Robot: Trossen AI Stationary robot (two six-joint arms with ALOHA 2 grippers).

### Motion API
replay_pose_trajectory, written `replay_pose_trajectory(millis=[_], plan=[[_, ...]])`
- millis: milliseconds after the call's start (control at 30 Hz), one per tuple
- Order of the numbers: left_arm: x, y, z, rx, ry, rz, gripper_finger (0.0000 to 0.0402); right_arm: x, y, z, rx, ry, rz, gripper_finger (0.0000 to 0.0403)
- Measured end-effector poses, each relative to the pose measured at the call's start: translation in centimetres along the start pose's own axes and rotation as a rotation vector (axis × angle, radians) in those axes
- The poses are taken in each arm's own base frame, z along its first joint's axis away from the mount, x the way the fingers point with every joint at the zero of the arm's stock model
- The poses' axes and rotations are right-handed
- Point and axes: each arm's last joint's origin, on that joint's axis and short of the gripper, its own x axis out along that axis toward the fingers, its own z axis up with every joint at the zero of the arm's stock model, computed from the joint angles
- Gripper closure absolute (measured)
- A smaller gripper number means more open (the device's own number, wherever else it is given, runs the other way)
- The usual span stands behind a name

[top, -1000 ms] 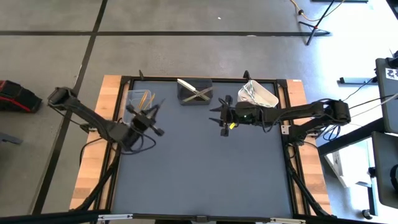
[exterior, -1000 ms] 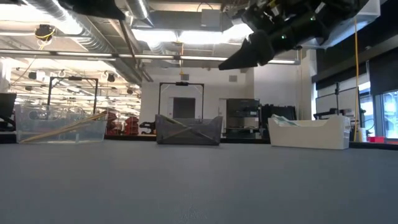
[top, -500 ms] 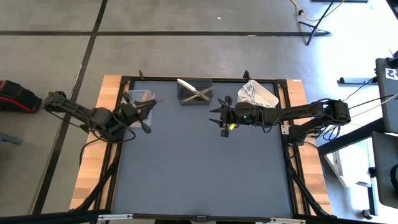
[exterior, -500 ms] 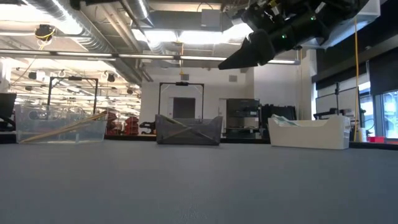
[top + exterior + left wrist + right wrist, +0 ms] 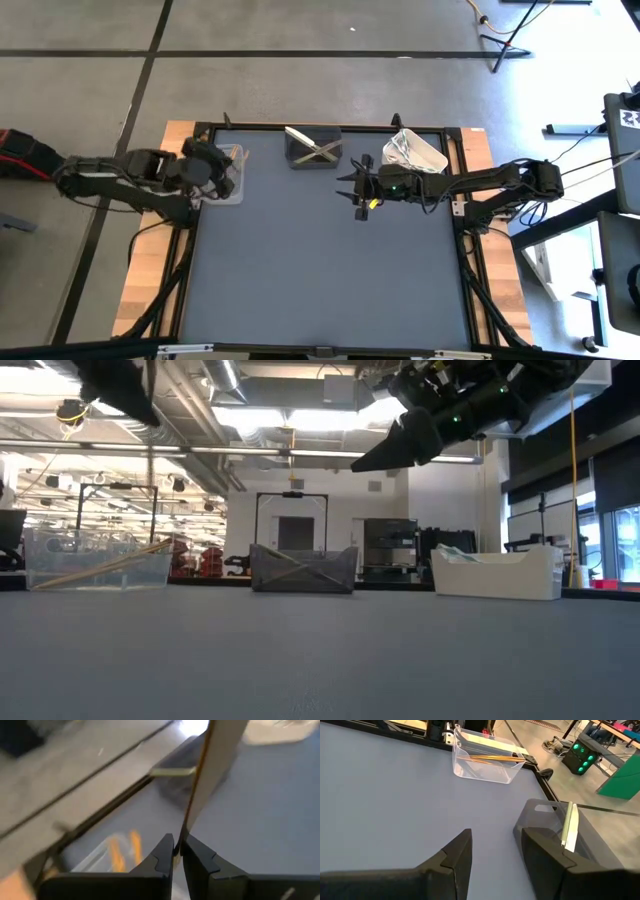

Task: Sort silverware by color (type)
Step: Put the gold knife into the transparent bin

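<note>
This is a robotics lab or workshop inside a big industrial hall. The low view shows an open ceiling with silver air ducts (image 5: pixel 150 415), pipes and long strip lights (image 5: pixel 300 418). Far behind the table stand black metal frames (image 5: pixel 291 530), equipment racks (image 5: pixel 392 548) and more workbenches. The high view shows a grey concrete floor (image 5: pixel 300 90) with dark tape lines (image 5: pixel 150 70), a tripod foot (image 5: pixel 515 35) and loose cables (image 5: pixel 590 150) on the right.

The table's blue-grey top (image 5: pixel 320 260) looked matt and smooth, framed in black metal with bare pale wood (image 5: pixel 150 270) along its side edges. The clear rectangular plastic tub (image 5: pixel 485 762) was glossy, holding shiny copper-gold metal cutlery (image 5: pixel 492 757). The dark grey plastic tub (image 5: pixel 547 825) looked translucent and dull.
</note>
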Motion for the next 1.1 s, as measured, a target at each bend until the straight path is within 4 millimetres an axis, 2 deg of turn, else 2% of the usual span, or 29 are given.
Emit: replay_pose_trajectory(millis=[300,500,733,933,1100], plan=[[1.7,2.0,-0.6,-0.08,0.208,0.141,0.0377,0.9,0.3,-0.6,-0.024,0.016,0.005,0.0247],[3.7,2.1,-0.8,-0.109,0.399,0.132,0.0377,1.3,0.4,-0.8,-0.025,0.011,0.003,0.0247],[6.5,2.2,-0.6,-0.08,0.545,0.217,0.0377,1.3,0.4,-0.8,-0.025,0.011,0.002,0.0247],[8.7,1.6,-0.9,-0.07,0.7,0.155,0.0376,1.3,0.4,-0.9,-0.025,0.017,0.004,0.0247],[10.5,1.5,-2.0,-0.038,0.807,0.194,0.0376,1.3,0.4,-0.9,-0.026,0.018,0.005,0.0247]])
